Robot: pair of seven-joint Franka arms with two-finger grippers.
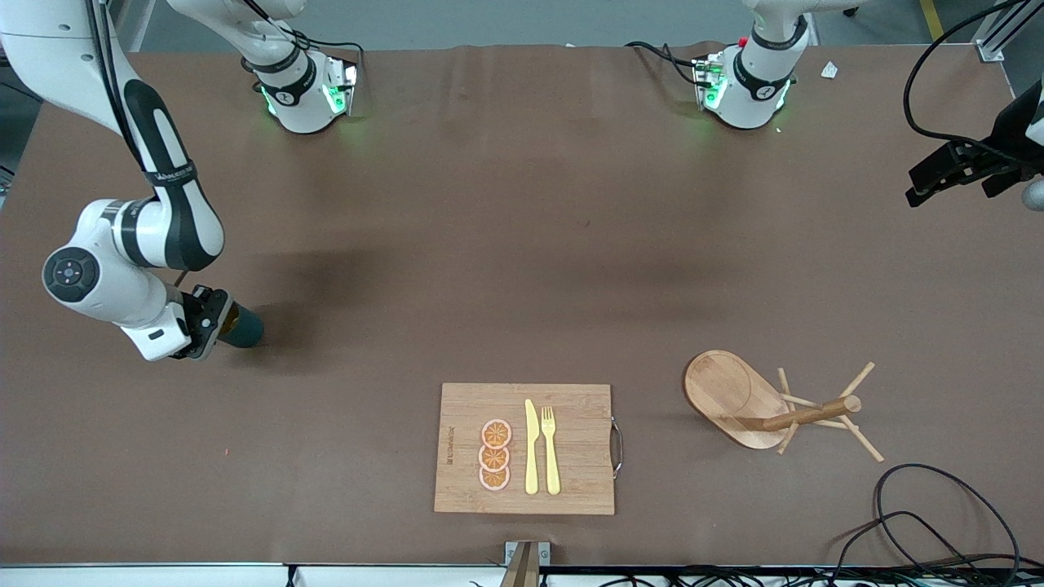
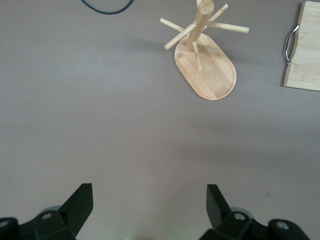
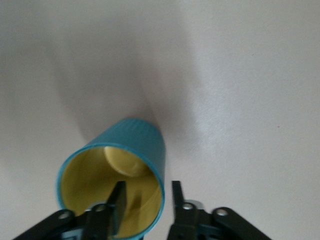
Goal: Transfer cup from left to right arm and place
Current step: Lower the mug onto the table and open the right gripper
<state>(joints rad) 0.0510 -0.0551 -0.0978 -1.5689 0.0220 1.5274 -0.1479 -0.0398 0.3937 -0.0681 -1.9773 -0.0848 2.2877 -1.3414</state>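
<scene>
The teal-green cup (image 1: 243, 326), mustard-tan inside, sits low at the table toward the right arm's end; I cannot tell whether it rests on the surface. My right gripper (image 1: 210, 323) is at its rim. In the right wrist view the cup (image 3: 135, 145) has one finger (image 3: 118, 200) inside it and the other outside. Both stand off the wall, so my right gripper (image 3: 147, 187) is open. My left gripper (image 1: 938, 175) waits high over the left arm's end of the table, and it is open and empty in the left wrist view (image 2: 150, 192).
A wooden cutting board (image 1: 571, 481) with orange slices, a yellow knife and a fork lies near the front edge. A wooden mug tree on an oval base (image 1: 726, 391) stands toward the left arm's end and shows in the left wrist view (image 2: 210, 70). Cables (image 1: 922, 505) lie at the front corner.
</scene>
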